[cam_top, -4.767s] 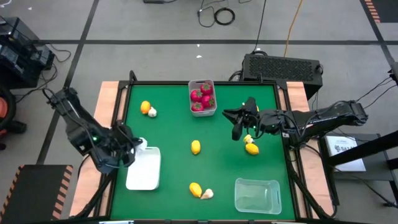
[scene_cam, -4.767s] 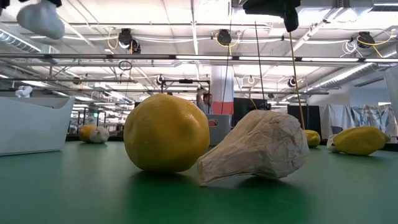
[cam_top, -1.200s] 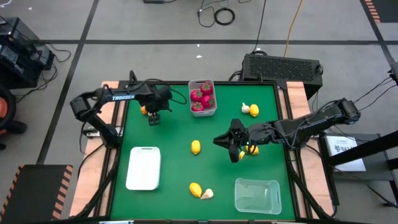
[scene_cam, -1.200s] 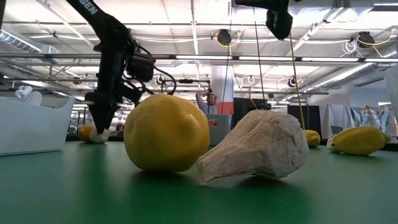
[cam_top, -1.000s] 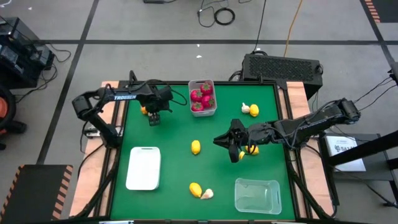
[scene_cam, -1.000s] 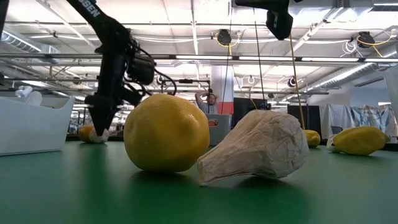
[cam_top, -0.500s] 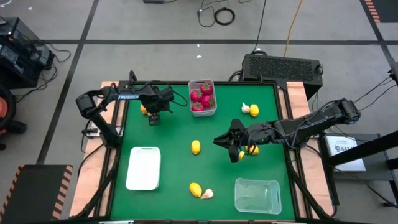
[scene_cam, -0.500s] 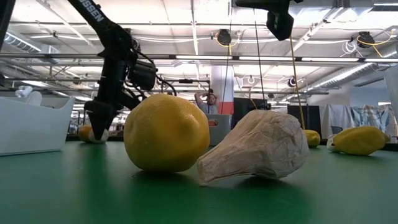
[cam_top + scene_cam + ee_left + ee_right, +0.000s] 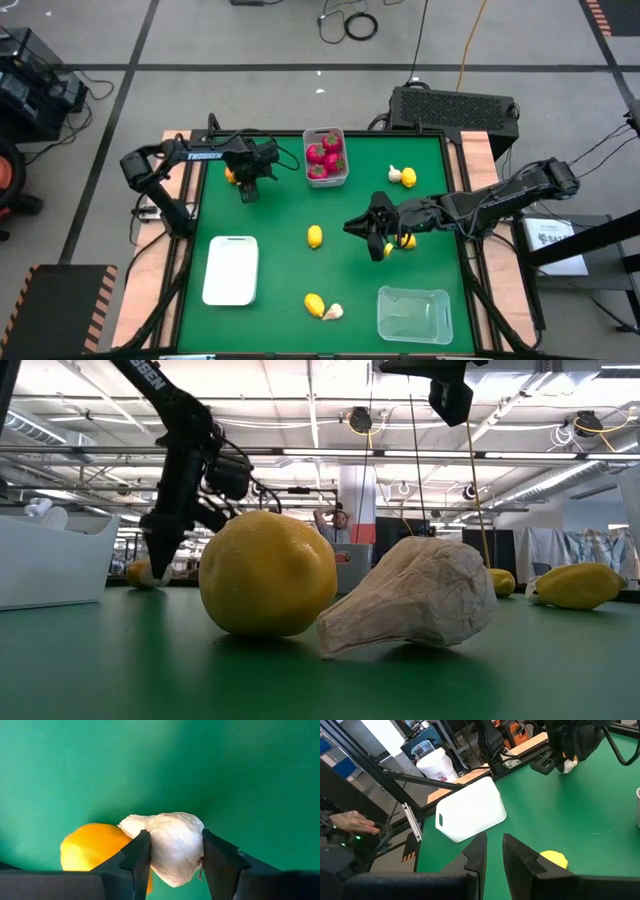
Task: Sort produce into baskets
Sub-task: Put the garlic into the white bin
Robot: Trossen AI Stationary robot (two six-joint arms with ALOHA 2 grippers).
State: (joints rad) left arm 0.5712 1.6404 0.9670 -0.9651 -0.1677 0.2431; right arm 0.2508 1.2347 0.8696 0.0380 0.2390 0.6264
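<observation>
My left gripper (image 9: 245,190) is at the table's far left, part open around a whitish garlic bulb (image 9: 175,845) that lies against a yellow lemon (image 9: 92,850). In the low view this gripper (image 9: 152,565) points down close to the table. My right gripper (image 9: 378,240) hangs right of the middle, raised, nearly shut and empty (image 9: 494,852). Red round pieces fill the grey-white bin (image 9: 325,157) at the far edge. The white tray (image 9: 231,270) and the clear tub (image 9: 414,313) stand near the front. My left gripper has the garlic bulb between its two fingers, coming from above and pointing down. The bulb's one side touches the lemon. Whether the bulb rests on the table or is just clear of it, I cannot tell.
Loose pieces on the green mat: a lemon (image 9: 314,236) in the middle, a lemon (image 9: 314,304) with a garlic (image 9: 333,312) at the front, a lemon (image 9: 408,177) with a garlic (image 9: 394,173) at far right, and a lemon (image 9: 405,240) under the right arm.
My left gripper has moved a long way toward the table's far edge and down to the garlic and lemon. My right gripper has moved a little and come lower.
</observation>
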